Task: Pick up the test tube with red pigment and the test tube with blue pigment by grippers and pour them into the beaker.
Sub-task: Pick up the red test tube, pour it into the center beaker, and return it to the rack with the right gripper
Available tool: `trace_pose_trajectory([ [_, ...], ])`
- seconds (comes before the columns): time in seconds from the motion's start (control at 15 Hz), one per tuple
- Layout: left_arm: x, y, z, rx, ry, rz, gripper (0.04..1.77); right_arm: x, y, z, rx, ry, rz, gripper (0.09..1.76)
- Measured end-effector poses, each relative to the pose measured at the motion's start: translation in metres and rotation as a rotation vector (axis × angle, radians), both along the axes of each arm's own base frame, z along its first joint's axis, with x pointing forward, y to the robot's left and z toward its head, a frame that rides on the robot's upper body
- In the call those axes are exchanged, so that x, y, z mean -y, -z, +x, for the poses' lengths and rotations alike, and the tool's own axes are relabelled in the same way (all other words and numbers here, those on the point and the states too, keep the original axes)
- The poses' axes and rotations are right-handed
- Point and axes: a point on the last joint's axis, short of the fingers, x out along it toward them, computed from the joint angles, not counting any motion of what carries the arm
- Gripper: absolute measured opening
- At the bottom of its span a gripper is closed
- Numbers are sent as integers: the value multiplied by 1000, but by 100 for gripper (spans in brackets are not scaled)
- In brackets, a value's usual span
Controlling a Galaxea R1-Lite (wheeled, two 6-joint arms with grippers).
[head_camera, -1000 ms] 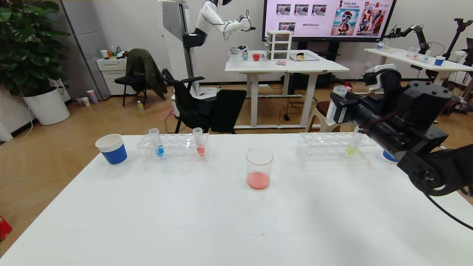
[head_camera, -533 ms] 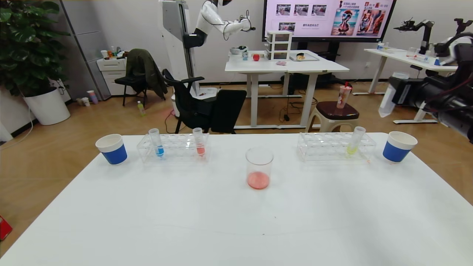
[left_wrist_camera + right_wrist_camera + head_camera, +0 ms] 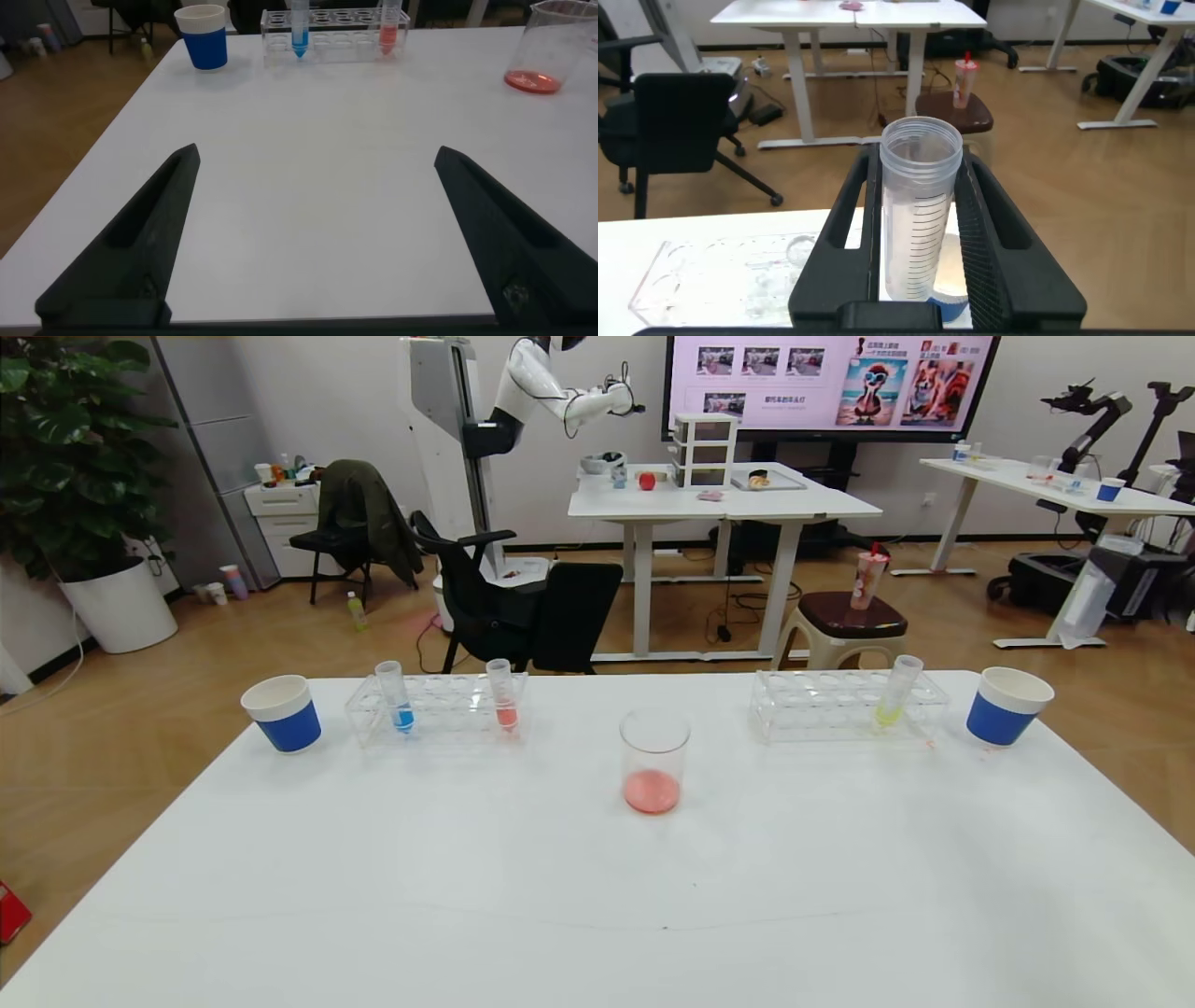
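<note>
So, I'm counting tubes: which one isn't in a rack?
The empty graduated tube, clamped in the right gripper off to the right; the blue tube, pinkish-red tube and yellow-green tube all sit racked.

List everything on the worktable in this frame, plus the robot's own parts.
table: one, white, fills the foreground
beaker: one, clear with red liquid, table centre
racks: two, clear, left and right of the beaker
blue-liquid tube: one, left rack
red-liquid tube: one, left rack
yellow-green tube: one, right rack
paper cups: two, white and blue, outside each rack
empty tube: one, clear, in the right gripper
left gripper: black, open, low over the near table
right gripper: black, beyond the table's right side
</note>
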Motion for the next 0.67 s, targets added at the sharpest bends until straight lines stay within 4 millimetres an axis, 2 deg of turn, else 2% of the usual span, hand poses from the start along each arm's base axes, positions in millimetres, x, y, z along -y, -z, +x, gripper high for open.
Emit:
trace_pose_trajectory([
  [0.33, 0, 0, 0, 0, 0, 0, 175, 22, 29, 23, 2, 44, -8, 51],
  [0.67, 0, 0, 0, 0, 0, 0, 175, 47, 76, 57, 14, 73, -25, 51],
])
